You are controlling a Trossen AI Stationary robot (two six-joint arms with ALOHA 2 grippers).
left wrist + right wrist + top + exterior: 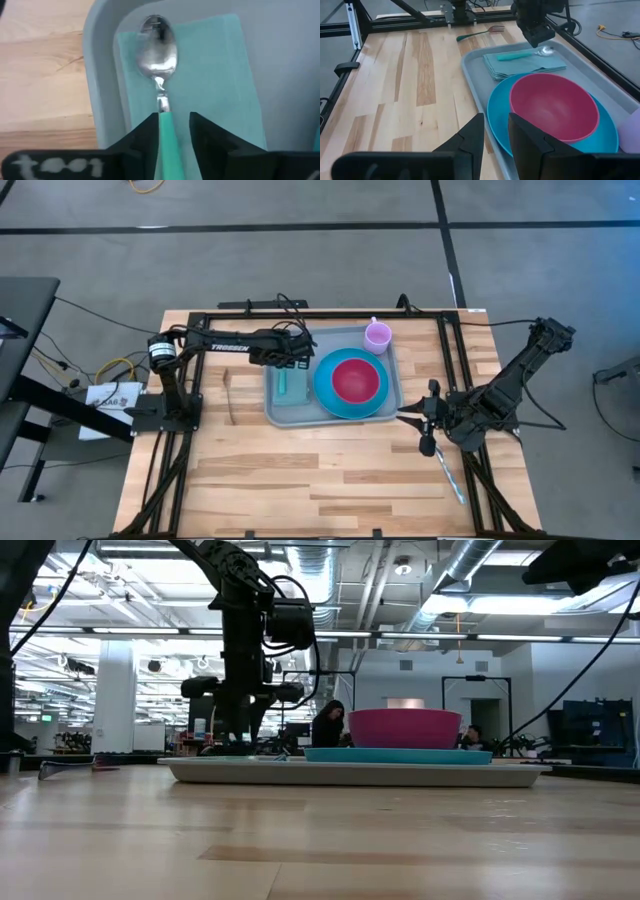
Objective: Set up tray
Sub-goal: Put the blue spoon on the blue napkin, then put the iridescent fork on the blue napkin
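The spoon [159, 55] is being laid on the napkin [210, 75] in the tray [300, 416] beneath the left end effector [174, 131], whose fingers are parted around the handle. A straight lift clear is called for next, then the fork [476, 33]; the right end effector [496, 131], beside the tray, grasps nothing.

The tray [392, 402] is a grey-blue rectangle with rounded corners and a low raised rim, lying flat on the wooden tabletop [300, 480], toward its far middle.
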